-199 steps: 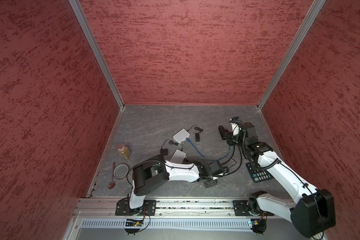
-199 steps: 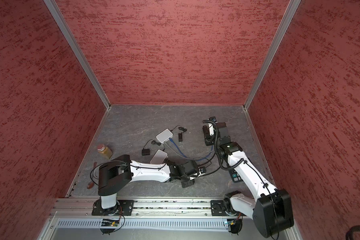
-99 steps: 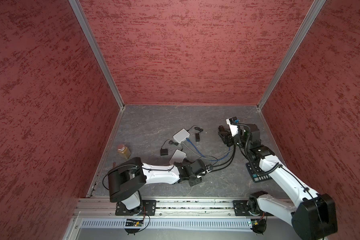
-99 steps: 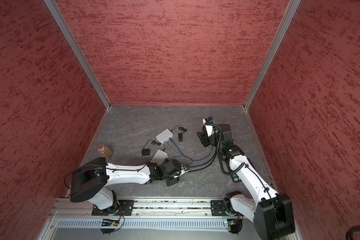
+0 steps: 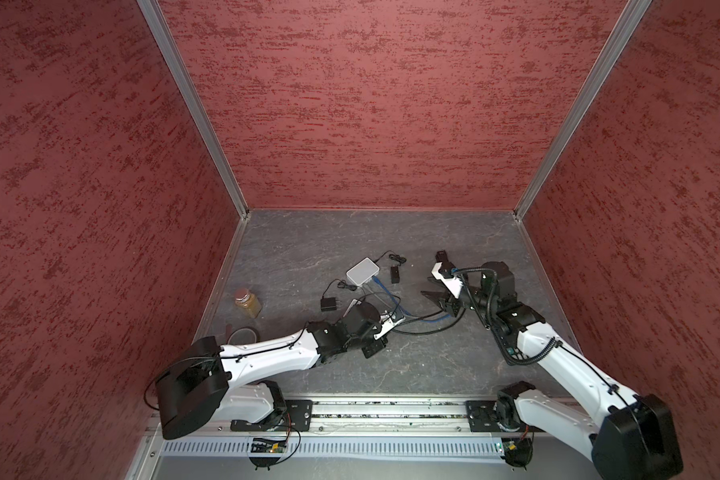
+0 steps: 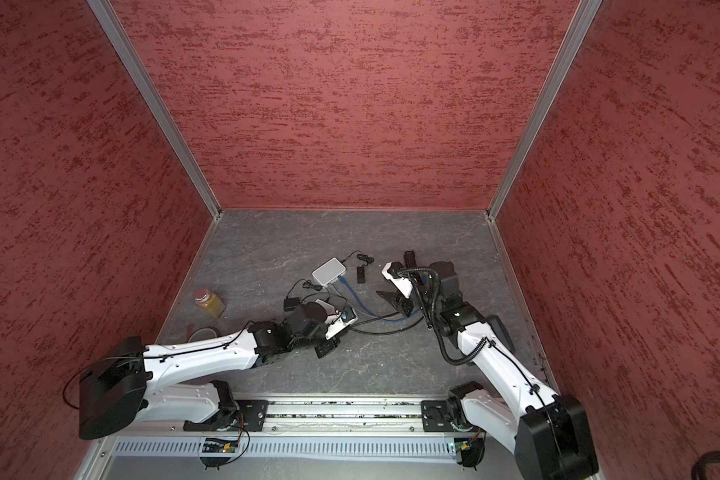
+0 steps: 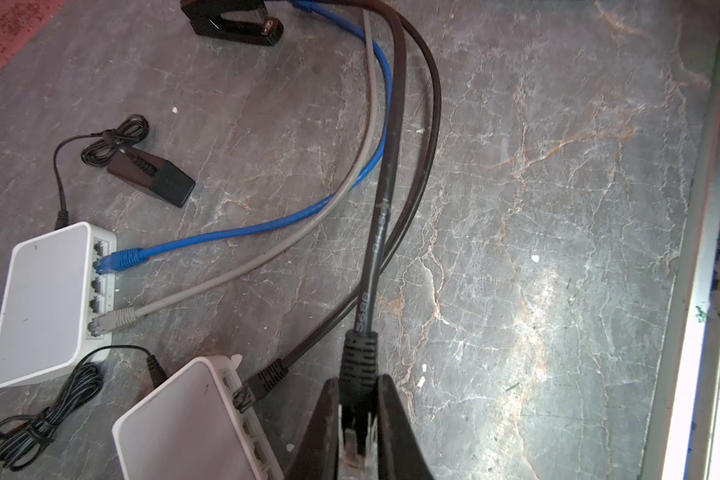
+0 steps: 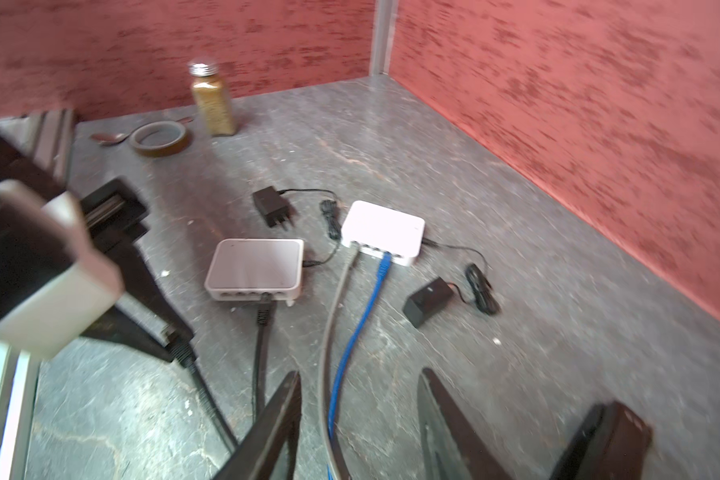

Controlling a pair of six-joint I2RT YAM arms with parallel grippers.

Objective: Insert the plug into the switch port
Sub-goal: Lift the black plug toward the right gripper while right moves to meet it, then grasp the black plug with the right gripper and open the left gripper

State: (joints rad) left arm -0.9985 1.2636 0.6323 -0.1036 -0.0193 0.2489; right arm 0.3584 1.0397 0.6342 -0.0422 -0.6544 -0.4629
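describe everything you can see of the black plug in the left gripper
The black plug has a ribbed rubbery boot and a clear plastic tip lying deeper between the fingers. The left gripper is shut on the boot. Its glossy black cable, printed with pale lettering, runs away over the grey table. The plug is beside the nearer white switch, in none of its ports.

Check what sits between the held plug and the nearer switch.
Left wrist view: a second black plug, already seated in the switch, lies between it and the plug shut in the left gripper.
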